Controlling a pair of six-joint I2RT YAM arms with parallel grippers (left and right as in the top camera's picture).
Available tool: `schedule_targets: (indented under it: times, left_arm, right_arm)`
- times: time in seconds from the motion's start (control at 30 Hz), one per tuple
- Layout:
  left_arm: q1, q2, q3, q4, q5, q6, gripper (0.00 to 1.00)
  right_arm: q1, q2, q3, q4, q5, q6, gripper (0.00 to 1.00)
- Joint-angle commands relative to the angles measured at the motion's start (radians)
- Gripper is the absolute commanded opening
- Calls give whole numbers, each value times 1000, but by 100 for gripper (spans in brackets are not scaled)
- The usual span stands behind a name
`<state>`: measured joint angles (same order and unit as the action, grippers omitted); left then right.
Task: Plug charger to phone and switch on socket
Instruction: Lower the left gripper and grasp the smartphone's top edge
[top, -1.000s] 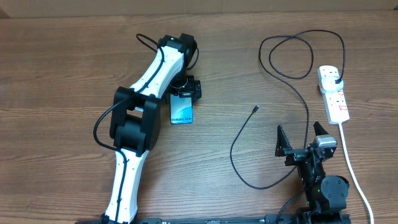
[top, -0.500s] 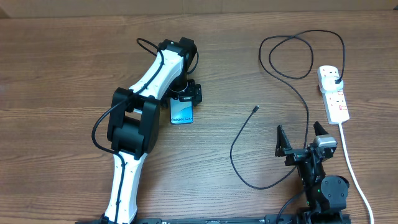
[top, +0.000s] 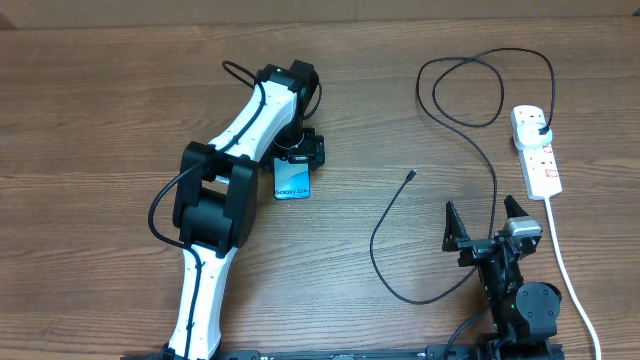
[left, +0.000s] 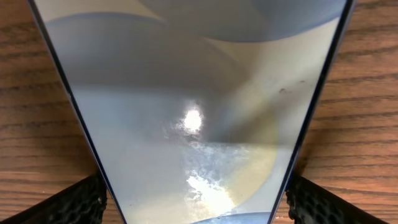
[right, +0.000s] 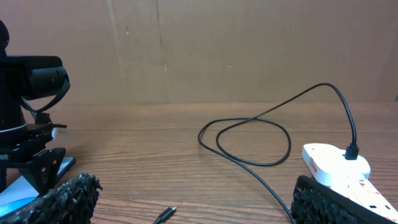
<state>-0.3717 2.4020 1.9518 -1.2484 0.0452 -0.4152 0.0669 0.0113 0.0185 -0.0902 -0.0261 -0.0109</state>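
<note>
As I judge it, this is the first step, steadying the phone (top: 292, 180); it lies between the fingers (left: 81, 202) of my left gripper (top: 300, 155), right at its edges; I cannot tell whether they pinch it; my right gripper (top: 485, 222) is spread wide and empty; next it must pick up the charger tip (top: 411, 177), ahead and left of it, well apart from the phone.

L arm (top: 215, 200) stretched fwd, elbow raised, wrist bent down. L gripper (top: 298, 152) points straight down, fingers (left: 74, 202) spread wide. R arm (top: 515, 295) folded near its base; R gripper (top: 481, 215) raised, level, jaws fully apart.
</note>
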Motion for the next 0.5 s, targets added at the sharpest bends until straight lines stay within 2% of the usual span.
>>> schedule_targets:
  times: [0.0, 0.1, 0.3, 0.47]
  left_arm:
    - [-8, 140, -65, 44, -56, -3, 88]
    - [-8, 140, -65, 45, -56, -3, 82]
    - [-8, 140, -63, 45, -56, -3, 83]
    - [-8, 139, 5, -4, -55, -3, 79]
  right_arm:
    - [1, -6, -10, 6, 3, 3, 100]
    - [1, -6, -10, 6, 3, 3, 100]
    - [1, -6, -10, 6, 3, 3, 100]
    - [1, -6, -10, 6, 3, 3, 100]
